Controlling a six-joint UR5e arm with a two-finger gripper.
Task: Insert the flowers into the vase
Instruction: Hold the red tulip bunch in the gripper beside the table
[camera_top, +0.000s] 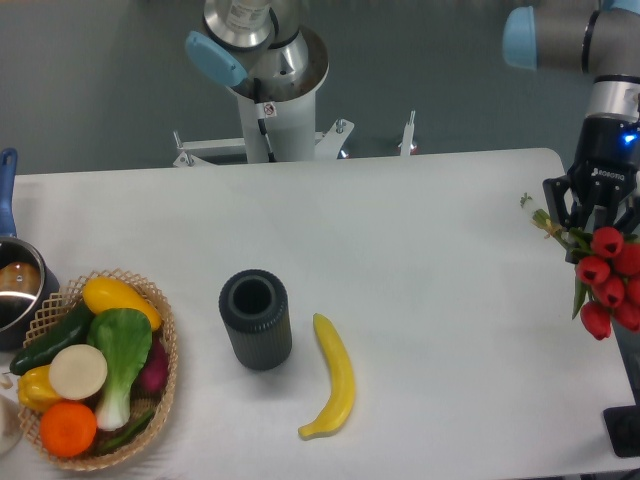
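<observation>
At the table's far right edge the black two-finger gripper (590, 222) appears clamped on the green stems of the bunch of red tulip buds (607, 280), probably light, floppy and crushable, well apart from the upright dark grey ribbed vase (256, 320) mid-table.

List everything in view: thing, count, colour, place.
flowers: one bunch, red buds on green stems, right table edge, held in the gripper
vase: one, dark grey, upright, table centre-left
banana: one, yellow, lying right of the vase
basket: one, tan wicker, left front, holding mixed vegetables and an orange fruit
pot: one, metal with blue handle, far left edge
table: one, white
gripper: one, black, shut on the stems, far right
</observation>
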